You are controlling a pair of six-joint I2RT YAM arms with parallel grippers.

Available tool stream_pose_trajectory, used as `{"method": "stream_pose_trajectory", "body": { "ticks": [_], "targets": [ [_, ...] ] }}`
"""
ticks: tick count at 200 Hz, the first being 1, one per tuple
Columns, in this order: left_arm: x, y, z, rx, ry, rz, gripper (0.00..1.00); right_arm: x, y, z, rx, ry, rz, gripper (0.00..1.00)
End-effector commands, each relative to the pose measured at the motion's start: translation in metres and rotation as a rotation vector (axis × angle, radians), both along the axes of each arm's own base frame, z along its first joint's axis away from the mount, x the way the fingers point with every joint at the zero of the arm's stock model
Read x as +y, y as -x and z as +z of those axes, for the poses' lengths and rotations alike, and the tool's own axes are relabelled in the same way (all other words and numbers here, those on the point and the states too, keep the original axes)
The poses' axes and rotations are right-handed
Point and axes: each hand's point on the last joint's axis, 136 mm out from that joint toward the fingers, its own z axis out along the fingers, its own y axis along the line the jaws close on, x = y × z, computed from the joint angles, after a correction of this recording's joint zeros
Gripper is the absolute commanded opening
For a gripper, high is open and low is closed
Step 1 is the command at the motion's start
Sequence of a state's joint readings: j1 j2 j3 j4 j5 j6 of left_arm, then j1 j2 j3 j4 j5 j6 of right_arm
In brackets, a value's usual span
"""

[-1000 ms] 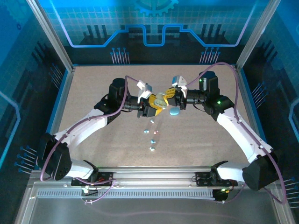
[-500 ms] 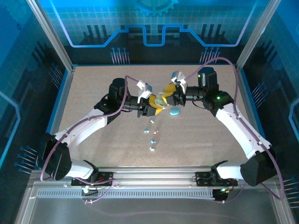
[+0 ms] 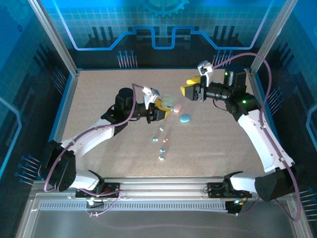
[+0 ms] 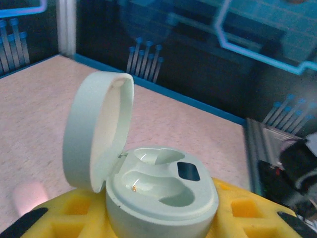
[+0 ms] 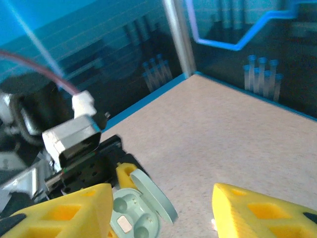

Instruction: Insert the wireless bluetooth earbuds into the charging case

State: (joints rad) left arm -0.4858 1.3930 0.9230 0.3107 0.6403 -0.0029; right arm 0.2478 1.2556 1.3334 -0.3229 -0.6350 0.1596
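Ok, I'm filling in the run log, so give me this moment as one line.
left gripper shut on green case, lid open, wells empty | right gripper open, holding nothing | earbuds loose on table

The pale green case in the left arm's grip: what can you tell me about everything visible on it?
The pale green case is a smooth, glossy, pebble-shaped shell that looks like plastic. Its rounded lid stands hinged open, upright at one side. The base holds two moulded wells, both empty, with a small dark rectangle beside them. The yellow jaws of the left gripper clamp the base from both sides, with its opening facing up.
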Motion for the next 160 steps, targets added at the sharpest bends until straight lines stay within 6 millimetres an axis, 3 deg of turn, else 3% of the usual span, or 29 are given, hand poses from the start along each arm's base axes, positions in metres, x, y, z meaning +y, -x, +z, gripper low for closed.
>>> {"method": "stream_pose_trajectory", "body": {
  "ticks": [1, 21, 53, 88, 124, 160],
  "targets": [
    [0.024, -0.023, 0.018, -0.067, 0.049, 0.185, 0.31, -0.033, -0.022, -0.027, 0.172, -0.019, -0.224, 0.54],
    [0.039, -0.027, 0.022, -0.096, 0.049, 0.261, 0.31, -0.042, -0.028, -0.073, 0.376, 0.013, -0.29, 0.5],
    [0.053, -0.027, 0.032, -0.134, 0.064, 0.317, 0.31, -0.039, -0.028, -0.157, 0.746, 0.033, -0.343, 0.43],
    [0.061, -0.024, 0.042, -0.163, 0.079, 0.341, 0.31, -0.004, -0.019, -0.23, 0.989, 0.129, -0.307, 0.39],
    [0.065, -0.019, 0.05, -0.194, 0.082, 0.355, 0.3, 0.044, -0.008, -0.279, 1.069, 0.272, -0.263, 0.38],
    [0.073, -0.016, 0.057, -0.228, 0.075, 0.388, 0.31, 0.068, -0.005, -0.308, 1.107, 0.368, -0.301, 0.37]
  ]
}}
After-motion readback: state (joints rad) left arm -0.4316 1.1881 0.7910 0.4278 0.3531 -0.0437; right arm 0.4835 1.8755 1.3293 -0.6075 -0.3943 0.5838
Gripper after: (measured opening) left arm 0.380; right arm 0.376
